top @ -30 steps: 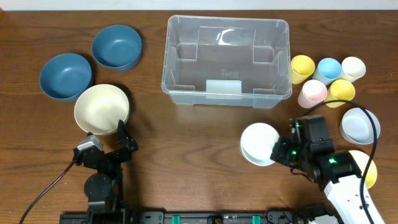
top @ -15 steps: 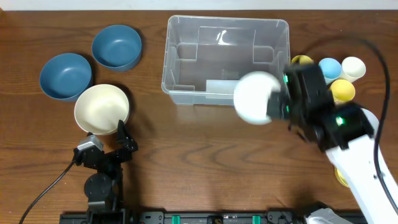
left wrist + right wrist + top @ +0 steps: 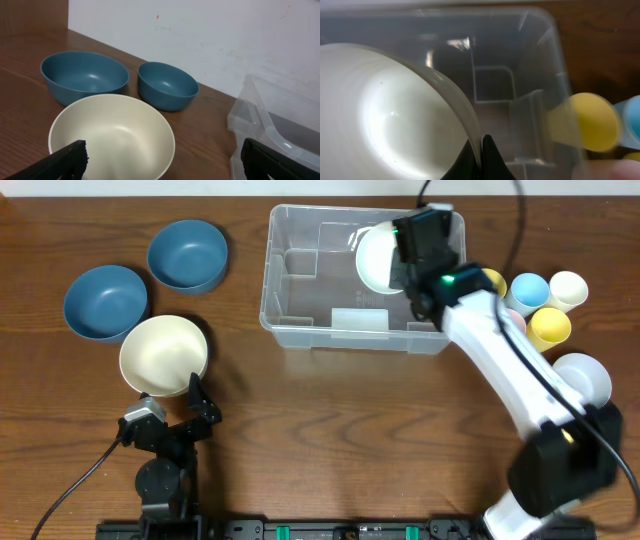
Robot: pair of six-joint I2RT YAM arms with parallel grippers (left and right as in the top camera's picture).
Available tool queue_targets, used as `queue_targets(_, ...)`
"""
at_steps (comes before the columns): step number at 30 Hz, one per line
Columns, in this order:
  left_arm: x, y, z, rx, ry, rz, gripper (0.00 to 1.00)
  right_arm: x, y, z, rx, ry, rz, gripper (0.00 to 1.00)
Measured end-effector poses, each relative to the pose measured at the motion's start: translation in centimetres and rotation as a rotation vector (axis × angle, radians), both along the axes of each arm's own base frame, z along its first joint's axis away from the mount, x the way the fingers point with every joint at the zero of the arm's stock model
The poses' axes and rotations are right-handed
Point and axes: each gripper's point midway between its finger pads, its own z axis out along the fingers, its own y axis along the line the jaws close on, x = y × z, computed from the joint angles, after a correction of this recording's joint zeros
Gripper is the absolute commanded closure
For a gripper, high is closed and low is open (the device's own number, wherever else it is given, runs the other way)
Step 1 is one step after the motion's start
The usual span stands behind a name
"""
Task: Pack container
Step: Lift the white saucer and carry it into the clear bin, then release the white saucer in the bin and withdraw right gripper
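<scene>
Gripping a white bowl (image 3: 376,260) by its rim, the R gripper (image 3: 402,260) is clamped shut on it, w/ the bowl tipped on edge over the far-right part of the clear plastic container (image 3: 300,330), which sits at the far centre of the table (image 3: 330,410). The L gripper (image 3: 200,402) rests near the front-left, jaws spread wide w/ nothing between them, just beside a cream bowl (image 3: 163,355). Two blue bowls (image 3: 105,300) lie left of the container; pastel cups (image 3: 528,288) cluster at its right.
</scene>
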Motion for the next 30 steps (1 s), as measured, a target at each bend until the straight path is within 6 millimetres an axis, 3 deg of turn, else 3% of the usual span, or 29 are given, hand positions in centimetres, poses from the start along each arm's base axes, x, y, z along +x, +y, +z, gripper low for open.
queue_targets(4,0.0,0.0,0.0,0.0,0.0,0.0,0.02,1.2,-0.1,-3.7,-0.044,0.042,-0.007,0.99)
queue_targets(9,0.0,0.0,0.0,0.0,0.0,0.0,0.02,2.5,-1.5,-5.4,-0.06,0.038,-0.043,0.99)
queue_targets(17,0.0,0.0,0.0,0.0,0.0,0.0,0.02,4.5,-6.9,-9.4,-0.077,0.075,-0.145,0.99)
queue_targets(23,0.0,0.0,0.0,0.0,0.0,0.0,0.02,5.2,-7.5,-10.4,-0.079,0.071,-0.142,0.99)
queue_targets(24,0.0,0.0,0.0,0.0,0.0,0.0,0.02,5.3,-7.5,-10.3,-0.082,0.066,-0.136,0.91)
queue_targets(27,0.0,0.0,0.0,0.0,0.0,0.0,0.02,5.6,-7.3,-10.1,-0.088,0.057,-0.116,0.47)
queue_targets(30,0.0,0.0,0.0,0.0,0.0,0.0,0.02,5.7,-6.8,-10.1,-0.112,0.063,-0.077,0.32)
